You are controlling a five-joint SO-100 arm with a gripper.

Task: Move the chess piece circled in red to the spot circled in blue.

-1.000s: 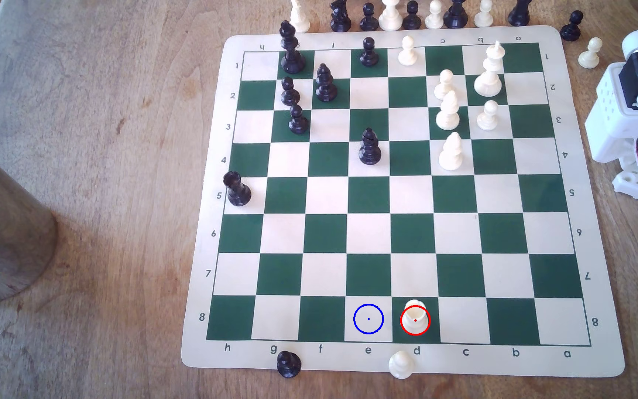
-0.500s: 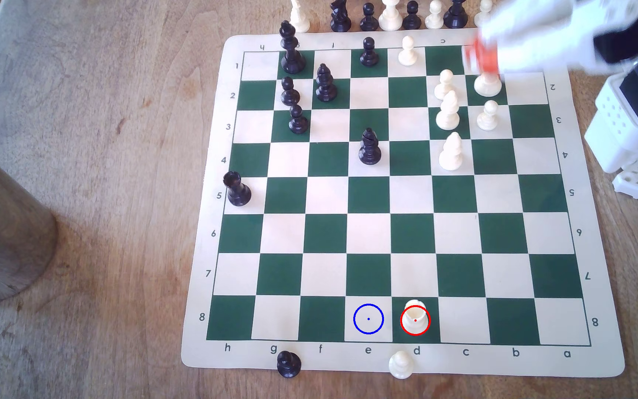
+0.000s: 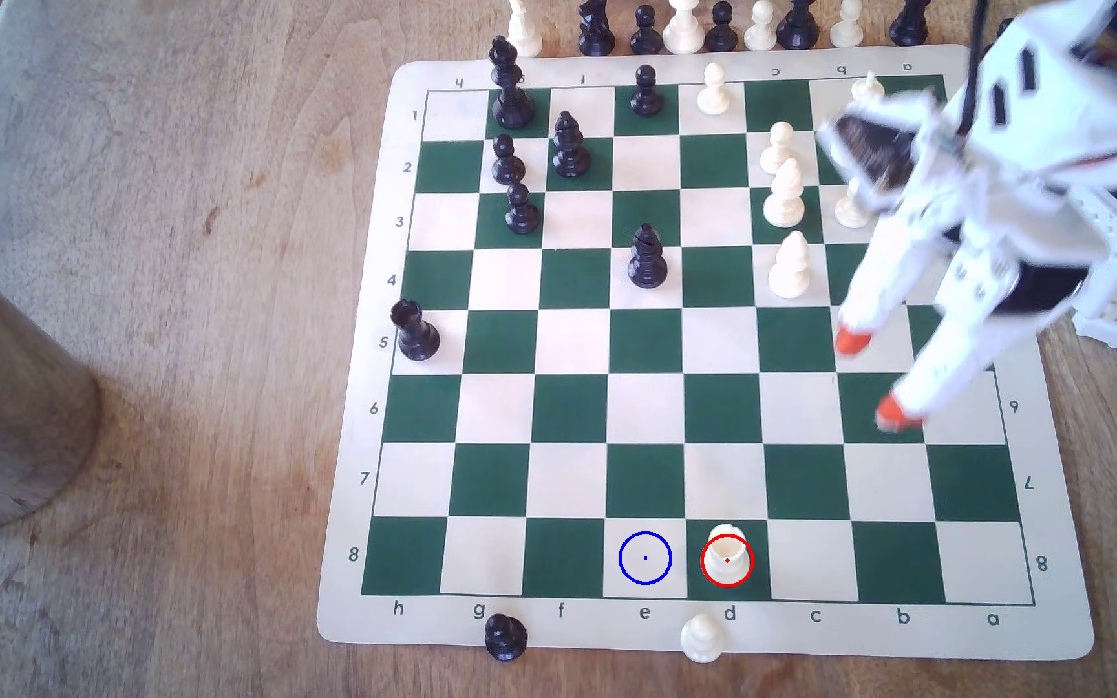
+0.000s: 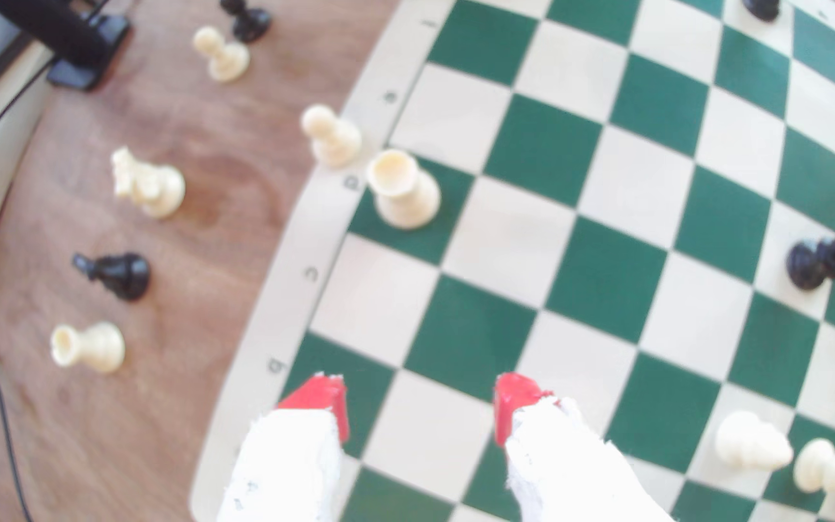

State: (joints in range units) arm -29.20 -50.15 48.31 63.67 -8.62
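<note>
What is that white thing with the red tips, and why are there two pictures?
That white thing is a small robot arm. The red-tipped part is its gripper, which pinches things like two fingers. Here it is open and holds nothing.

One picture comes from a camera looking down on the table. The other comes from a camera on the arm's wrist, so you see the gripper from just behind.

On the table lies a green and cream chess board with black and cream pieces on it and around it. The red circle marks a cream rook, the piece to move. The blue circle, on the cream square beside it, shows where it should go. The gripper hangs over the board, away from the rook.
</note>
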